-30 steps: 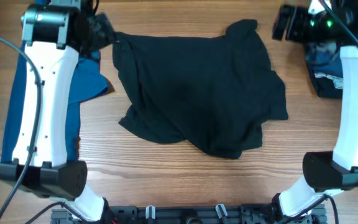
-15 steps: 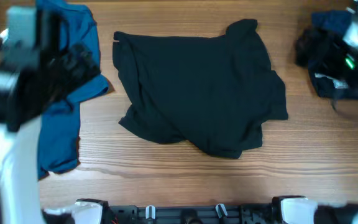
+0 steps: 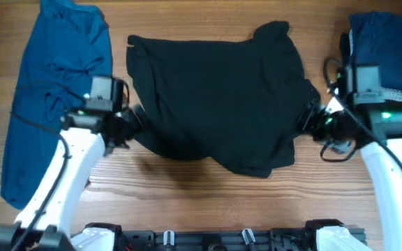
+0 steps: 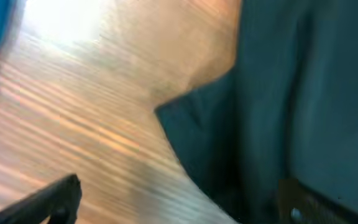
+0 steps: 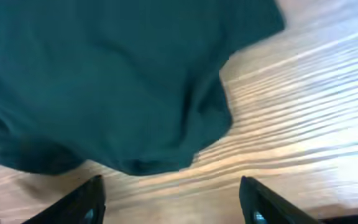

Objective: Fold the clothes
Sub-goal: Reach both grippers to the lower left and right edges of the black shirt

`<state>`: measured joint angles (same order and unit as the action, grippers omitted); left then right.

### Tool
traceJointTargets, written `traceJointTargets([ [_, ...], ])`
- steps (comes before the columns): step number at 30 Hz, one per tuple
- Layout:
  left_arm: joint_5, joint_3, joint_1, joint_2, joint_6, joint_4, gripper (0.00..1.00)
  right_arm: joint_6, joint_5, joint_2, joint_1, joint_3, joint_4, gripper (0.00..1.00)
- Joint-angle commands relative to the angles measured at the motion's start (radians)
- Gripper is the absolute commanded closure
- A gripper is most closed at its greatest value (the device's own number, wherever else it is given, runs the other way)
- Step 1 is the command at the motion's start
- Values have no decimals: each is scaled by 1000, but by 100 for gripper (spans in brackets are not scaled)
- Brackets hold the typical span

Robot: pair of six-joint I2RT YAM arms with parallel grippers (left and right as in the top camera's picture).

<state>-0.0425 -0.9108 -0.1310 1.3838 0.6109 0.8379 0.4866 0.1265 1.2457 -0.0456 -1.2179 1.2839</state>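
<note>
2 loose garments + 1 folded stack (image 3: 386, 59) on counter (image 3: 201, 202), no containers.
1 black garment (image 3: 222, 104) crumpled mid-counter, long axis approx left-right; 1 blue t-shirt (image 3: 54, 90) down the left side, long axis far-to-near; stack at far right corner. left claw (image 3: 139, 120) spread wide at black garment's left edge, gripping nothing. right claw (image 3: 304, 117) at its right edge, fingers apart, nothing held, cloth just ahead of them.
</note>
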Motion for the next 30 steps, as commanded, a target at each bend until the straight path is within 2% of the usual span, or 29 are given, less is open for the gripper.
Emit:
traceJointTargets([
  [1, -133, 112, 10, 41, -119, -144, 3, -2, 60, -8, -2, 35, -31, 39],
  [3, -132, 130, 10, 87, -195, -226, 5, -16, 71, -8, -2, 35, -47, 45],
  [5, -128, 130, 10, 154, -237, -265, 5, -16, 71, -8, -2, 35, -55, 46],
  [7, -116, 130, 10, 219, -246, -304, 5, -16, 71, -8, -2, 35, -61, 46],
  [10, -110, 130, 10, 286, -245, -346, 13, -16, 71, -8, -2, 35, -60, 46],
  [12, -70, 130, 10, 299, -245, -338, 28, -16, 71, -8, -2, 35, -61, 46],
  [15, -49, 130, 12, 298, -237, -333, 41, -16, 71, -8, -2, 35, -68, 46],
  [19, -45, 130, 12, 298, -237, -333, 77, -15, 71, -8, -2, 35, -79, 46],
  [20, -45, 130, 12, 298, -228, -332, 89, -15, 71, -8, -2, 35, -83, 46],
  [21, -34, 129, 12, 298, -189, -324, 96, -15, 71, -8, -2, 35, -85, 46],
  [25, -36, 84, 36, 258, -100, -203, 96, -13, 66, -8, -2, 35, -90, 46],
  [27, -39, 32, 52, 169, -100, -81, 96, -12, 67, -8, -2, 35, -101, 46],
  [30, -18, -2, 63, -14, -93, 7, 96, -11, 67, -2, -2, 35, -97, 46],
])
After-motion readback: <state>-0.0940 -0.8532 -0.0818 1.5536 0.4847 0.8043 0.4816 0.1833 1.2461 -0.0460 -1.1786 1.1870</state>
